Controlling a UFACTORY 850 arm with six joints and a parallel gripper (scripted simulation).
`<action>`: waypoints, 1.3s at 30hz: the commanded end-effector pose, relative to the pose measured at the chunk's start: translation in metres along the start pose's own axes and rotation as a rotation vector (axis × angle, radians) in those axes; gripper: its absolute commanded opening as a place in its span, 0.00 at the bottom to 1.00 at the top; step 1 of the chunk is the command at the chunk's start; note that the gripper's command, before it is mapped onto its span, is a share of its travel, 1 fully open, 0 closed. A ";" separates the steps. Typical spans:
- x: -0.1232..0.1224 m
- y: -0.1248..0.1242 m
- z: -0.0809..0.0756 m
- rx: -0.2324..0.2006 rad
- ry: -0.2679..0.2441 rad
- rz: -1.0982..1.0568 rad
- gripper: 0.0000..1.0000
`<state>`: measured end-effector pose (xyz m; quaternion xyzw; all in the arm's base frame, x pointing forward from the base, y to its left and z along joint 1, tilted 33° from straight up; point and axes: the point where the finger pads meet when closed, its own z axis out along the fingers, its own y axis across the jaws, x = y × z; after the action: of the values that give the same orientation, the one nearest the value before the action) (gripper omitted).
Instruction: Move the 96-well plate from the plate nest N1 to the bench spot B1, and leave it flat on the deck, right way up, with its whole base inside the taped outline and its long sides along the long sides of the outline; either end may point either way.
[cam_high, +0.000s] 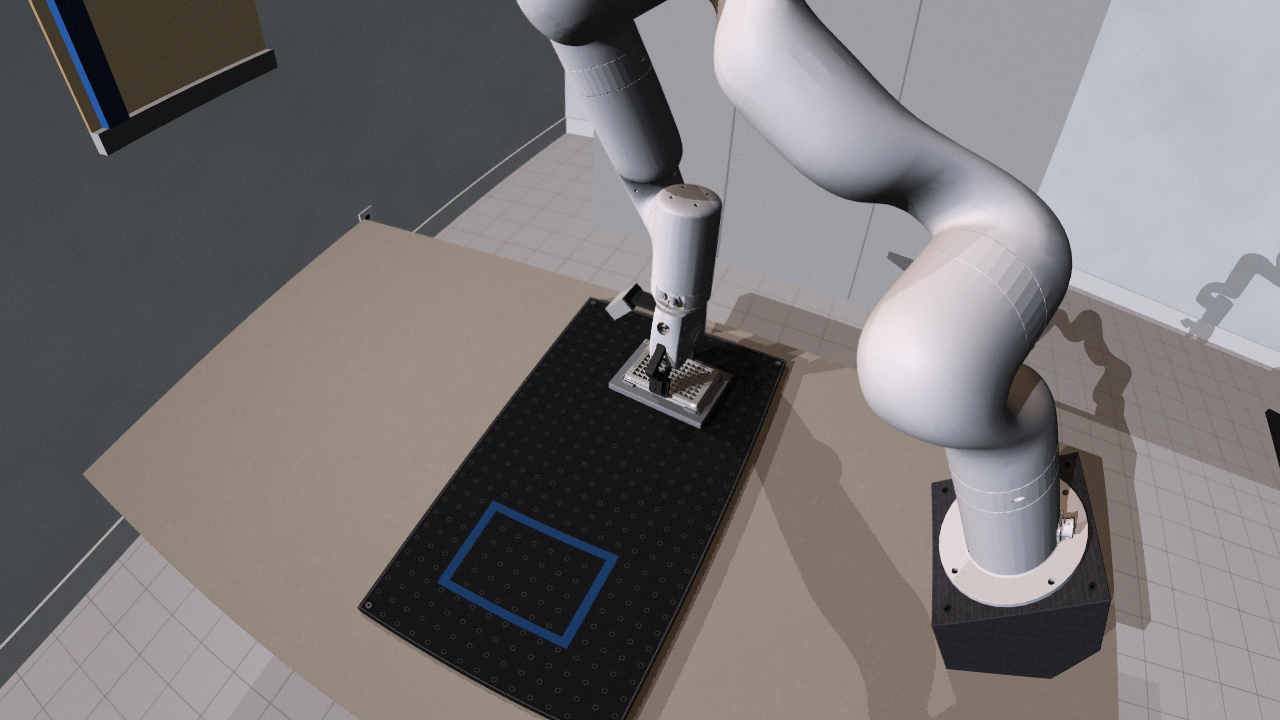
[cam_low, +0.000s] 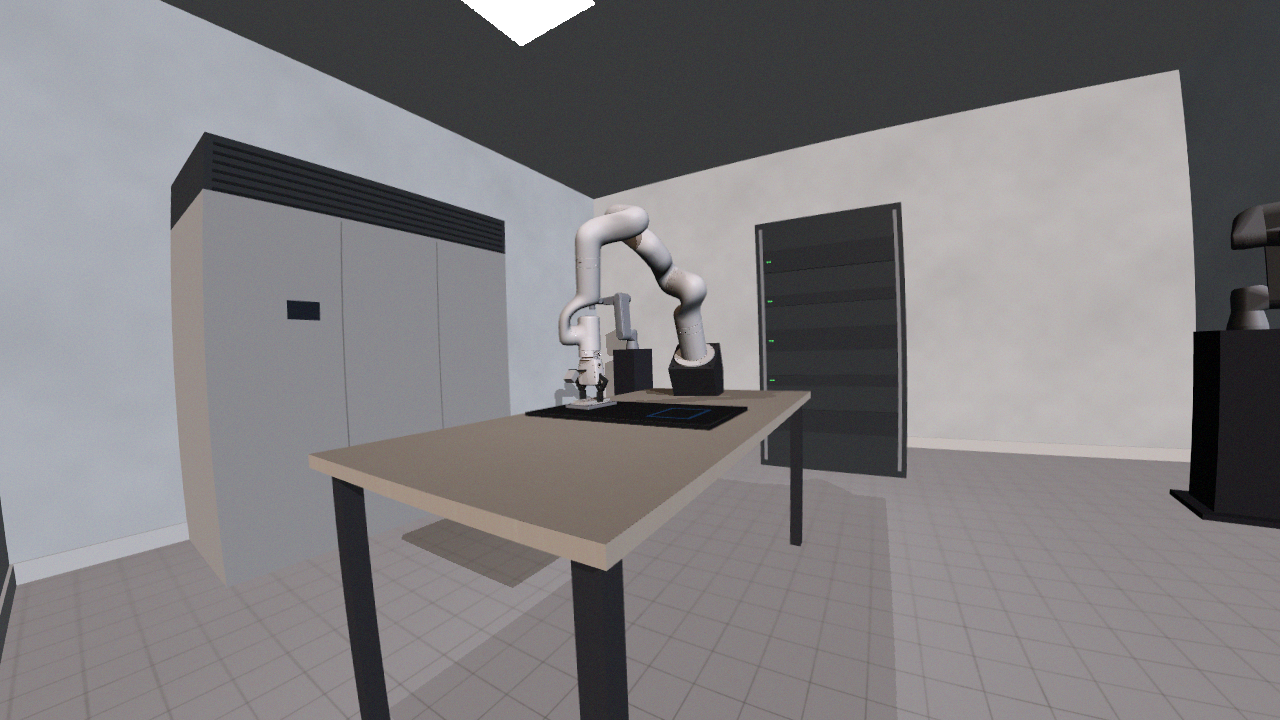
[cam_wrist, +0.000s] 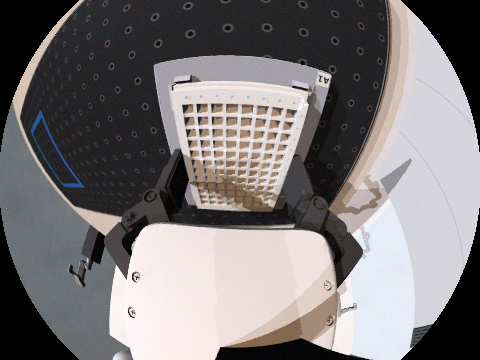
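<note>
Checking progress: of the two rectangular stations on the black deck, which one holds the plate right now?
The grey plate nest at the deck's far end, under the gripper, holds the 96-well plate; the blue taped outline has nothing inside.

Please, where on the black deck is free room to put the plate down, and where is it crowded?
Free: inside the blue taped outline, and the deck stretch between it and the nest. Crowded: the nest corner, where the end effector is shut on the 96-well plate.

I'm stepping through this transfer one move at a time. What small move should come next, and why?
Probably a short straight lift. The gripper is shut on the 96-well plate, which sits in the plate nest; it must clear the nest before moving to the blue outline.
</note>
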<state>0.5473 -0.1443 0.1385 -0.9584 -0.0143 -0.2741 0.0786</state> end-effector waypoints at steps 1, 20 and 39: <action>0.001 0.000 0.000 -0.001 0.001 0.000 0.00; 0.001 0.000 0.000 -0.001 0.001 0.000 0.00; 0.001 0.000 -0.009 -0.001 0.001 0.000 0.00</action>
<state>0.5434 -0.1455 0.1445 -0.9584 -0.0142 -0.2742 0.0785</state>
